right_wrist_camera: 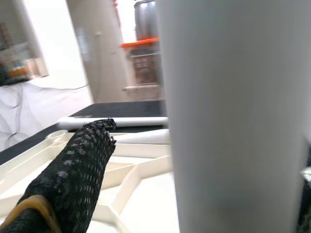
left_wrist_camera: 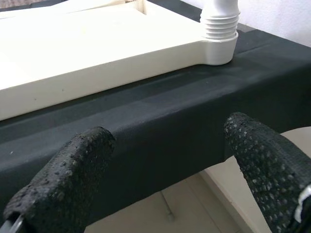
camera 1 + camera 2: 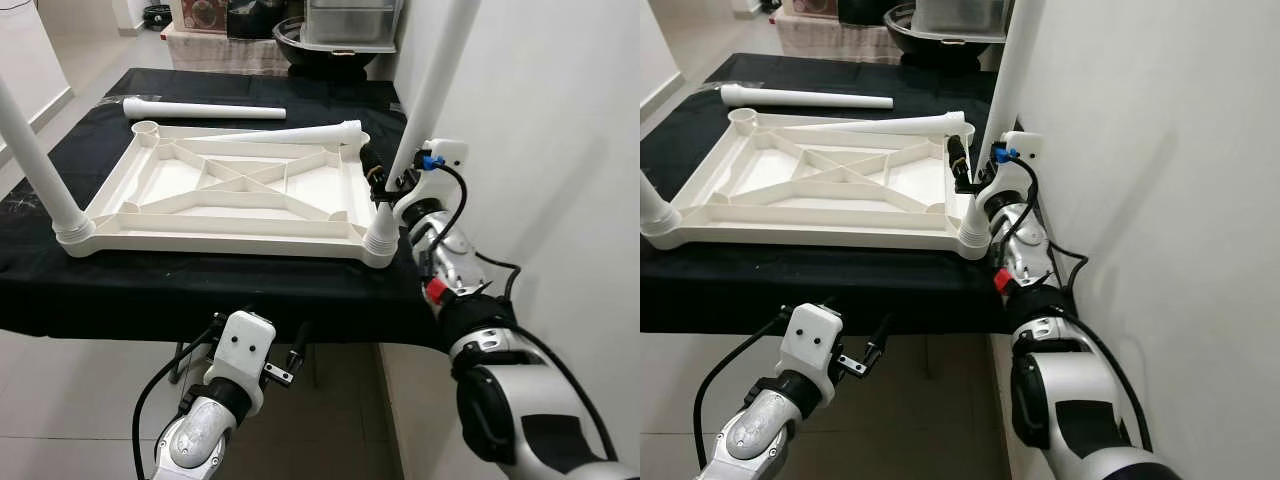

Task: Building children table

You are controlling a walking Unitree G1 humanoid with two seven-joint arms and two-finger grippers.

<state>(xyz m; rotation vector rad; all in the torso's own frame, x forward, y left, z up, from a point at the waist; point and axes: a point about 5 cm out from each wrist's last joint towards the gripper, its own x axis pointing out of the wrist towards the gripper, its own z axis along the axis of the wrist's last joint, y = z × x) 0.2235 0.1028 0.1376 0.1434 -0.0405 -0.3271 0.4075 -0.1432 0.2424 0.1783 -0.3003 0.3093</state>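
A white children's table top [image 3: 215, 226] lies upside down on a black-clothed table [image 3: 150, 290]. One white leg [image 3: 432, 85] stands in its near right corner socket, and another leg [image 3: 35, 155] stands in the near left. A third leg [image 3: 290, 133] lies across the top's far edge. The last loose leg [image 3: 200, 108] rests on the cloth behind. My right gripper [image 3: 388, 180] is open around the near right leg well above its collar, one finger [image 1: 82, 165] standing apart from it. My left gripper [image 2: 165, 165] hangs open in front of the table's front edge, holding nothing.
A white wall [image 3: 540, 120] runs close along the right side of the table. A dark bowl and a clear container [image 3: 350, 25] stand on a bench behind. Tiled floor [image 3: 80, 400] lies in front of the table.
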